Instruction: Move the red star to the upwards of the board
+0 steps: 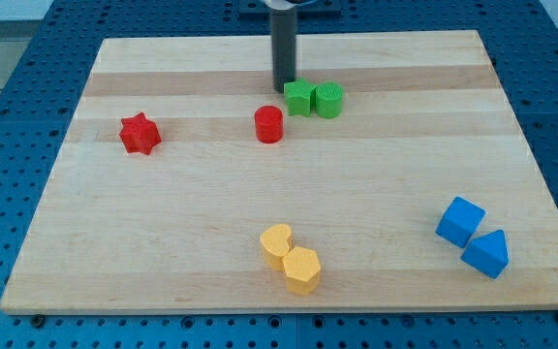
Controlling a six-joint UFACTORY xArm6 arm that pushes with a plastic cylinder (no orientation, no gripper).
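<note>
End effector my tip (284, 89), plain rod, no jaws, beside green star (299, 98), well right of red star (140, 134)

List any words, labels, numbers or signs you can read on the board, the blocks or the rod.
None: no readable text, number or sign anywhere in the camera view.
The wooden board is bare wood.
The red star and the other blocks carry no marks.
The rod ending in my tip is plain dark.

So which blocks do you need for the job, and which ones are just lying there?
Needed:
red star
my tip, beside the green blocks, far from the star

Just lying about:
red cylinder
two green blocks
two yellow blocks
two blue blocks
</note>
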